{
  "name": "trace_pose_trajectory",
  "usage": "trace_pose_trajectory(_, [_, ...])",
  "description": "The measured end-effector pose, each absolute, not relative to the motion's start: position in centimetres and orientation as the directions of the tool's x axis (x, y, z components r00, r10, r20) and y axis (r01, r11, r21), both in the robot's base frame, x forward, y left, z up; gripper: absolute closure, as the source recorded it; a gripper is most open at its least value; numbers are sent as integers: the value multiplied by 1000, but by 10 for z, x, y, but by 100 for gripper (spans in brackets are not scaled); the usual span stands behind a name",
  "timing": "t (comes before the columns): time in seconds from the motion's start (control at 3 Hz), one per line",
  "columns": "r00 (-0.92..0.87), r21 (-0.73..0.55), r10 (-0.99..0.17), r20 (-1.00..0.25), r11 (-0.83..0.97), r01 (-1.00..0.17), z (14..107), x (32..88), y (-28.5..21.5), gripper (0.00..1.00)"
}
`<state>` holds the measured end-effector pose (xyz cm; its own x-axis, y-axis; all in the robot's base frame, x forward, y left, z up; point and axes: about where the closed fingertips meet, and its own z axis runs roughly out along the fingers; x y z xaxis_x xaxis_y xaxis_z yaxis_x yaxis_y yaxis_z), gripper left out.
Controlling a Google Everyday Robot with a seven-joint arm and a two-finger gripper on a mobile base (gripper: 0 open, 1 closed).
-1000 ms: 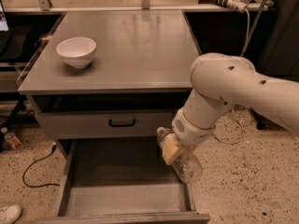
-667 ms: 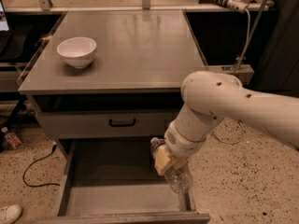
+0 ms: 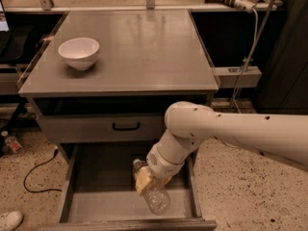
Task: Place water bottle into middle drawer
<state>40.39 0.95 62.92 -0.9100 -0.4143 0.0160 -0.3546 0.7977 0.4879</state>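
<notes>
The clear ribbed water bottle point(image 3: 155, 197) is held tilted, cap end up-left, base down-right, inside the open middle drawer point(image 3: 98, 203), low over its grey floor at the right. My gripper point(image 3: 147, 181) with yellowish pads is shut on the bottle's upper body. The white arm point(image 3: 231, 129) reaches down to it from the right and hides part of the drawer's right side.
A white bowl point(image 3: 79, 52) stands on the grey cabinet top point(image 3: 139, 52) at the left. The shut upper drawer front with a black handle point(image 3: 126, 126) is above the open drawer. A black cable point(image 3: 38, 170) and a white shoe point(image 3: 8, 220) lie on the speckled floor at left.
The arm has moved left and down, carrying the bottle from the drawer's right edge to lower inside the drawer.
</notes>
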Motion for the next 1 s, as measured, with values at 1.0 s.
trace_pose_trajectory(1.0, [-935,542,-353,25,791,-284,559,417,37,100])
